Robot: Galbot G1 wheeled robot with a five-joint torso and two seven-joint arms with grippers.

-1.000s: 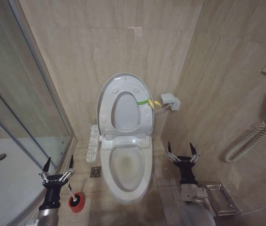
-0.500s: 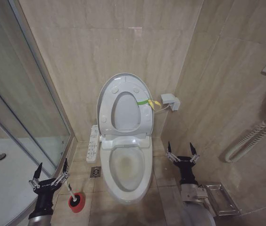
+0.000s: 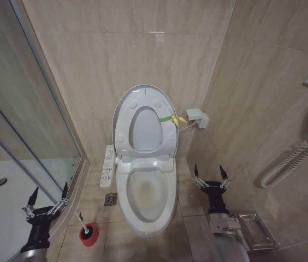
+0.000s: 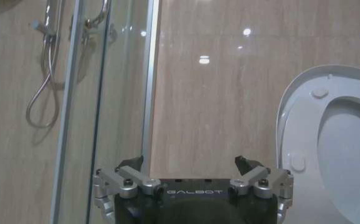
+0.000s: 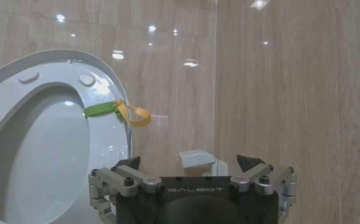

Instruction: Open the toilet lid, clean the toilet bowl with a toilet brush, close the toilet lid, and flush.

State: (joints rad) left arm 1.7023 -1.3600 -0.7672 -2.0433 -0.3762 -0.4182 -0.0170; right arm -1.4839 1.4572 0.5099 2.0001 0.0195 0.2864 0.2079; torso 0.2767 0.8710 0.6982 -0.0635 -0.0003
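Note:
The toilet lid [image 3: 143, 91] stands upright against the back wall with the ring seat raised against it. A yellow-green strap [image 3: 167, 118] hangs at its right edge. Below lies the white toilet bowl [image 3: 146, 197], uncovered, with a faint brownish stain inside. The toilet brush [image 3: 88, 233] stands in its red holder on the floor left of the bowl. My left gripper [image 3: 49, 191] hangs open and empty, left of the brush near the shower door. My right gripper [image 3: 208, 171] is open and empty, right of the bowl. The wrist views show the left gripper [image 4: 189, 162], the right gripper [image 5: 189, 162] and the lid [image 5: 102, 77].
A glass shower door [image 3: 34, 125] and white shower tray [image 3: 1, 202] close off the left. A control panel [image 3: 108, 166] and floor drain [image 3: 110, 200] sit left of the toilet. A wall box [image 3: 196, 117], a coiled hose [image 3: 290, 161] and a metal rack [image 3: 255, 229] are on the right.
My left gripper has drawn left and lower in the head view, away from the brush toward the shower door. The right gripper, lid and brush have not moved.

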